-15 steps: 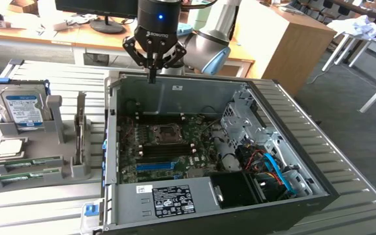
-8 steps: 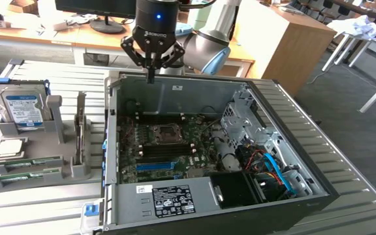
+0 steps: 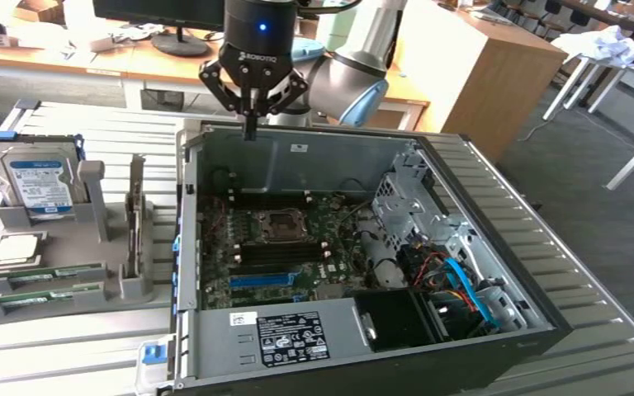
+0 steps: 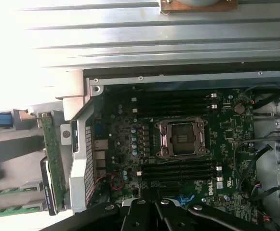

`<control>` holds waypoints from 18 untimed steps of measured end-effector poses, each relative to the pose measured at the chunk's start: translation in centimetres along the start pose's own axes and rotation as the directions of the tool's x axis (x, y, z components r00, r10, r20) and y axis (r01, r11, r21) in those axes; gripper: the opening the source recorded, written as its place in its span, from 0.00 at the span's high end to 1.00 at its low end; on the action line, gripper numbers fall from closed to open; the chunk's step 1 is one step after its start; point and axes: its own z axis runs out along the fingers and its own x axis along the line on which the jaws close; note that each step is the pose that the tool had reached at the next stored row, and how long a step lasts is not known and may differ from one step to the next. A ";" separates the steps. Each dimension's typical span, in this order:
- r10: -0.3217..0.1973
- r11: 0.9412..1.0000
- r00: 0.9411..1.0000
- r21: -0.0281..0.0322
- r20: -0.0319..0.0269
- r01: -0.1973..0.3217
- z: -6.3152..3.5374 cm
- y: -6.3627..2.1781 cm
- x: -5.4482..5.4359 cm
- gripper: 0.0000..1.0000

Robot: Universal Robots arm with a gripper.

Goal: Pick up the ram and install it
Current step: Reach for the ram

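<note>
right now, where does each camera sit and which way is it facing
Exterior view: off the arm, raised, angled down into the open computer case on the slatted table; the arm and its hand hang over the case's far wall.
Wrist view: on the wrist, looking straight down at the motherboard; the hand shows.
Shared: the hand, the CPU socket, and the ram sticks in a grey holder outside the case.

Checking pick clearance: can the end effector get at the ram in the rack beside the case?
Probably yes. The ram lies uncovered in the grey rack, nothing above it; the end effector hangs shut and empty over the edge of the case.
</note>
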 end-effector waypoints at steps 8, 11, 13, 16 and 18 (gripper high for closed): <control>0.000 1.000 1.000 0.000 0.000 0.000 -0.01 -0.06 0.8 0.90; 0.000 1.000 1.000 0.000 0.000 0.000 -0.03 -0.08 1.0 0.90; 0.000 1.000 1.000 0.000 0.000 0.000 -0.03 -0.09 1.2 0.90; 0.000 1.000 1.000 0.000 0.000 0.000 -0.04 -0.11 1.5 0.90; 0.000 1.000 1.000 0.000 0.000 0.000 -0.04 -0.12 1.7 0.90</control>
